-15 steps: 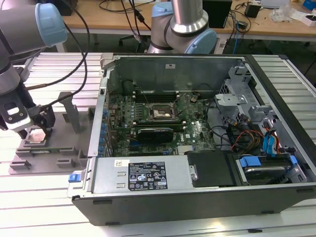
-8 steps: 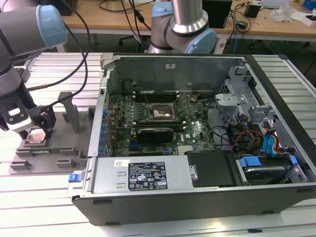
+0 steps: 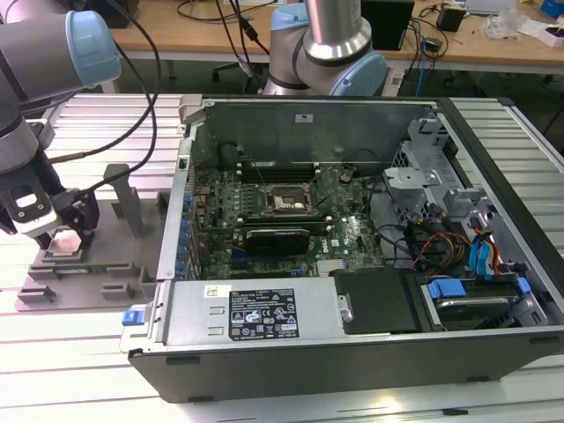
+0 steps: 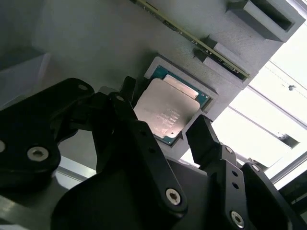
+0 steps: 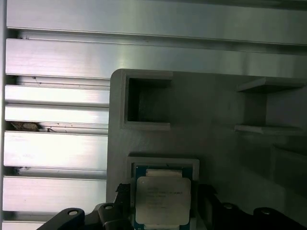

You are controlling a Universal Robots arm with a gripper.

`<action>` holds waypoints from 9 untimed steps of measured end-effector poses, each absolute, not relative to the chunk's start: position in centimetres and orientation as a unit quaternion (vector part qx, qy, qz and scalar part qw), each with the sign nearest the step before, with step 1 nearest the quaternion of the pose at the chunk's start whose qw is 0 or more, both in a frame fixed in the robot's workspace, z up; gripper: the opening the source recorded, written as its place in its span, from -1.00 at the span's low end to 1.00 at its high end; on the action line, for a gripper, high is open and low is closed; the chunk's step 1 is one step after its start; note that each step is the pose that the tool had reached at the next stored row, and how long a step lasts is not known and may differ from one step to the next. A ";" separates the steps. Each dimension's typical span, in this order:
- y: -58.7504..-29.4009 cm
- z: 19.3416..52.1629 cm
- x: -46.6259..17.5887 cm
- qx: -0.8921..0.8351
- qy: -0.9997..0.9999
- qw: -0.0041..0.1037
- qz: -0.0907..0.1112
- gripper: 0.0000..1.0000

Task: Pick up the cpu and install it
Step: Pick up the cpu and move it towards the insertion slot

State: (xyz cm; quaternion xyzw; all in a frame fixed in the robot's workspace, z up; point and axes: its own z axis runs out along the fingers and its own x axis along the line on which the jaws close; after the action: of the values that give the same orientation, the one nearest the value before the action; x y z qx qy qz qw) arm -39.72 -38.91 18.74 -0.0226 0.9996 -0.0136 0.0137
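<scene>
The gripper [image 3: 63,231] is hanging low over the grey tray [image 3: 115,264] at the exterior view's left. Its two black fingers [image 4: 204,136] are standing spread apart, one on each side of the cpu [image 4: 165,112]. They are sitting close to the cpu's edges so they can squeeze it from both sides. Small gaps are showing in both wrist views, so I think nothing is being pinched yet.

The cpu is lying flat, silver side up, in a little square nest in the tray. The nest is keeping it straight and in one sure spot.

The tray is resting on the table [image 3: 88,352], just beside the open computer case [image 3: 352,361]. Inside the case, the black socket [image 3: 286,201] is sitting on the green board, well apart from the cpu, so the putting-in part is not done yet.
</scene>
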 end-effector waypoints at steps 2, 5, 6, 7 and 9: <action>-38.9 18.7 -39.7 -0.023 1.000 0.014 -0.014 0.13; -38.9 18.7 -39.7 -0.023 1.000 0.014 -0.014 0.09; -38.9 18.7 -39.7 -0.023 1.000 0.014 -0.014 0.09; -38.9 18.7 -39.7 -0.023 1.000 0.014 -0.014 0.09; -38.9 18.7 -39.7 -0.023 1.000 0.014 -0.014 0.09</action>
State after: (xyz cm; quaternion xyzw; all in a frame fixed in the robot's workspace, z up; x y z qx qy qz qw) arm -39.72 -38.91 18.71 -0.0226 0.9996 -0.0136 0.0137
